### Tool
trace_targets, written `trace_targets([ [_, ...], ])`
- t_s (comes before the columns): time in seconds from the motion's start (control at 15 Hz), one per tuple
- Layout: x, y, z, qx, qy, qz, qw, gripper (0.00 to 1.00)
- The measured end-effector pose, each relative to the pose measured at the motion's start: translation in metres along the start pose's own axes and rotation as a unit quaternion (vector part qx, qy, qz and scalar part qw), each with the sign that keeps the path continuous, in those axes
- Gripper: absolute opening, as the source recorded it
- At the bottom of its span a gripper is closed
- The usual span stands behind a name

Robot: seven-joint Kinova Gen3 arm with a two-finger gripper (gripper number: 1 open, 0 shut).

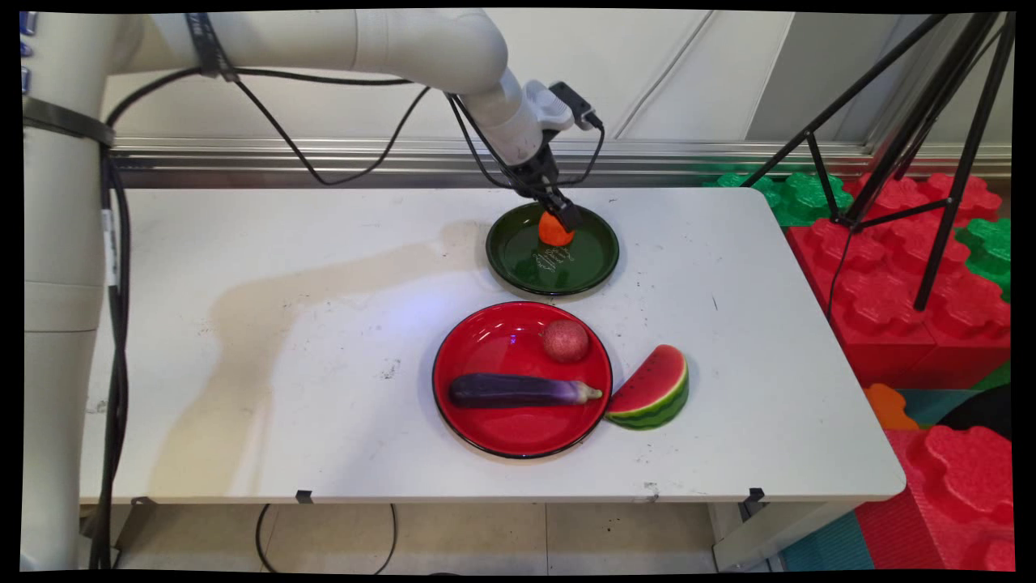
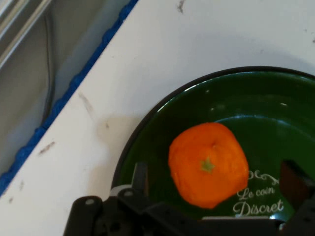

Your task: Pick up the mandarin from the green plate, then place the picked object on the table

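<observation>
While claw straddles orange on green plate, fingers apart, not touching.

An orange sits on a green plate between the open end effector's fingers.

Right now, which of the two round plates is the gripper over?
The dark green round plate at the table's far side, carrying the orange tangerine. The black two-finger gripper is at the tangerine; the glossy red plate lies nearer the camera.

A red plate on the surface holds an eggplant and a red ball. A watermelon slice lies just beside it.
</observation>
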Motion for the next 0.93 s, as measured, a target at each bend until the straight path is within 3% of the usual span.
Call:
trace_targets([
  [0.6, -0.003, 0.003, 0.036, -0.007, -0.004, -0.021, 0.9998, 1.00],
  [0.67, -0.003, 0.004, 0.037, -0.008, -0.003, -0.021, 0.9997, 0.00],
  [0.93, -0.003, 0.005, 0.038, -0.005, 0.001, -0.022, 0.9997, 0.00],
])
